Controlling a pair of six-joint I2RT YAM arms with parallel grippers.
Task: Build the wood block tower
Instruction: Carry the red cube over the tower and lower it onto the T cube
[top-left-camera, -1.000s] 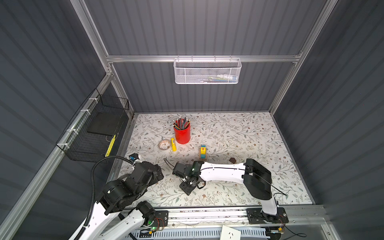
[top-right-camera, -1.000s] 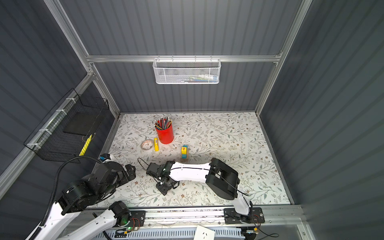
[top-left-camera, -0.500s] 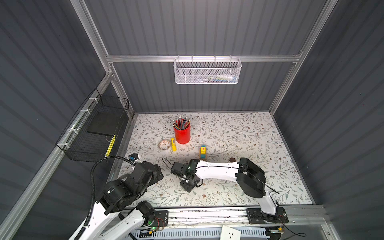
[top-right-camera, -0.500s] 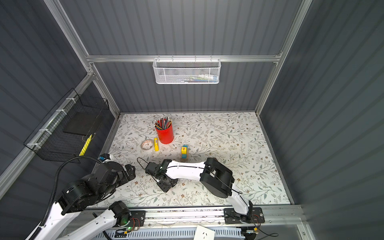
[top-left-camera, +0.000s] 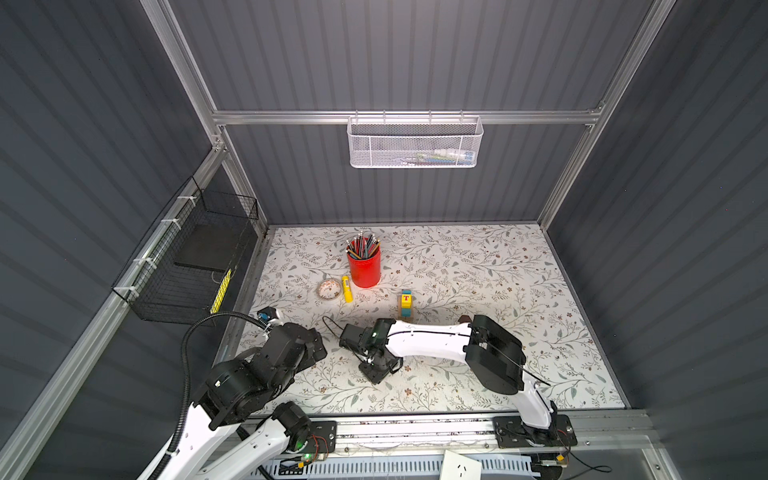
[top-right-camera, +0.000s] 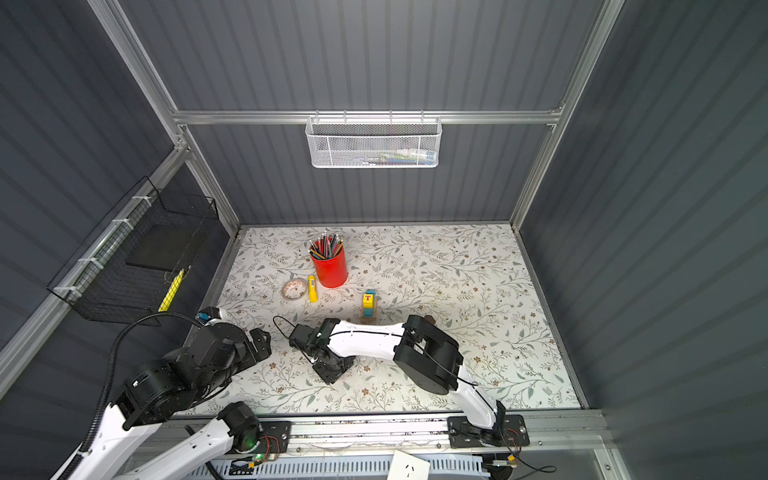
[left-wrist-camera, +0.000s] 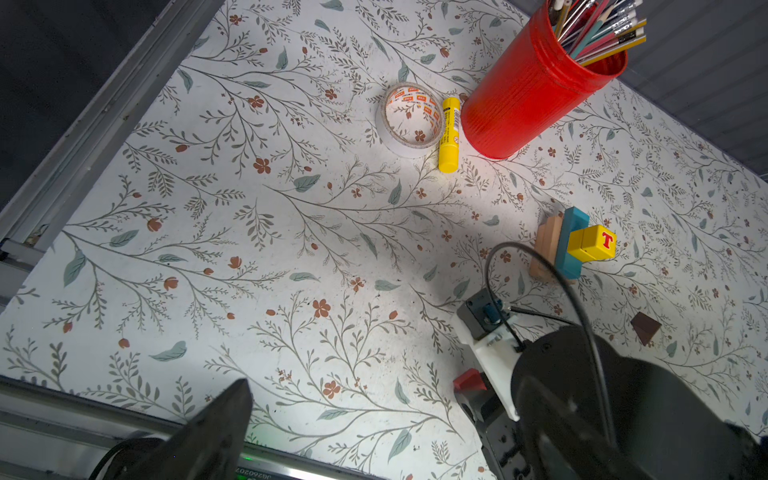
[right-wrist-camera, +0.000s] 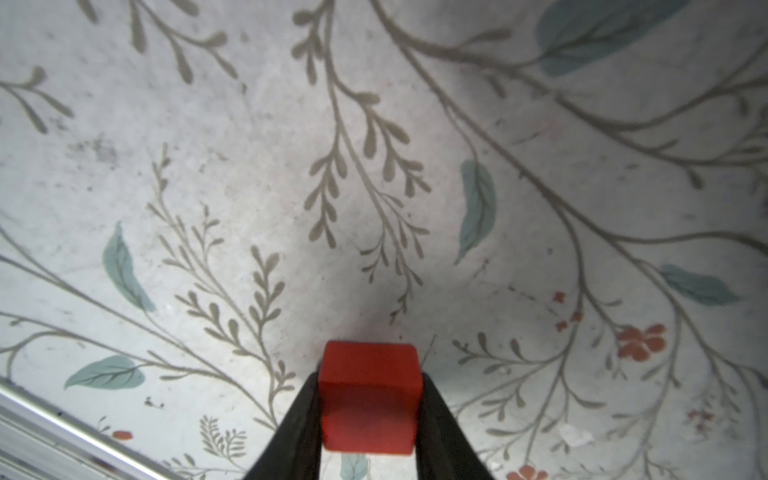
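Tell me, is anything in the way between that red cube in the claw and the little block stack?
Nothing visible does. The red cube, pinched in the right gripper, has only bare floral tabletop between it and the block stack; the brown roof piece lies off to the side.

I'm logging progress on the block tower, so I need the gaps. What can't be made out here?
- The red cube: hidden under the right gripper in both top views; the right wrist view doesn't show whether it's off the table.
- The tan planks: count unclear, too small in top views, crossed by a cable in the left wrist view.
- The white basket: contents blurred behind mesh.
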